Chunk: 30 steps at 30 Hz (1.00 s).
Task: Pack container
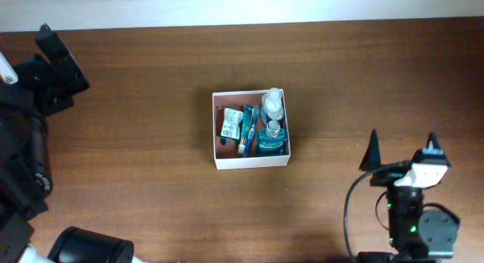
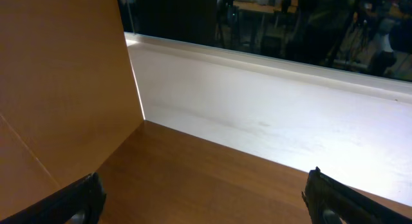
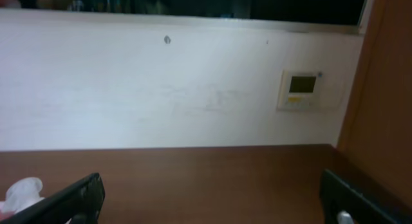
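Lab-like room: wooden table, white wall, thermostat
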Motion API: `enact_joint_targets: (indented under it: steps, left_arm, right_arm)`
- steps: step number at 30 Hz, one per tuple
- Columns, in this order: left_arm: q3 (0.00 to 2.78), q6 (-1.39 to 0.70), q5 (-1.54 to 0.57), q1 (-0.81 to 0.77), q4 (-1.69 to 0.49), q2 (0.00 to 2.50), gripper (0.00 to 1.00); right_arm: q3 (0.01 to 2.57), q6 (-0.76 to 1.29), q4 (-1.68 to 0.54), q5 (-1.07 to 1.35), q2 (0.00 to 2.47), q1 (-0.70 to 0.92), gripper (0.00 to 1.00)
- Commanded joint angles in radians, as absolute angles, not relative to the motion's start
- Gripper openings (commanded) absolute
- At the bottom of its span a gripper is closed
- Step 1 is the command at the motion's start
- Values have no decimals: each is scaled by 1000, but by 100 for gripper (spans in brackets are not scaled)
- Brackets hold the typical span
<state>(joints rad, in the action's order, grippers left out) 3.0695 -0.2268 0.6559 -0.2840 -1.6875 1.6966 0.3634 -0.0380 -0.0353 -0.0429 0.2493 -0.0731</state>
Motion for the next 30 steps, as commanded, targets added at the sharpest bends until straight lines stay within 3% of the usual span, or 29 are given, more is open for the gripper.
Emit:
enact_joint_targets:
  steps: [1, 13, 30]
  left_arm:
    - [3067, -215, 674, -281, -1687, 1686, 99]
    - [3067, -215, 674, -281, -1687, 1686, 99]
    - [3067, -215, 674, -281, -1687, 1686, 99]
  right_arm:
    - [267, 21, 2, -30, 161, -67, 99]
    - [4, 20, 227, -10, 3, -65, 99]
    - [6, 15, -33, -12, 3, -25, 99]
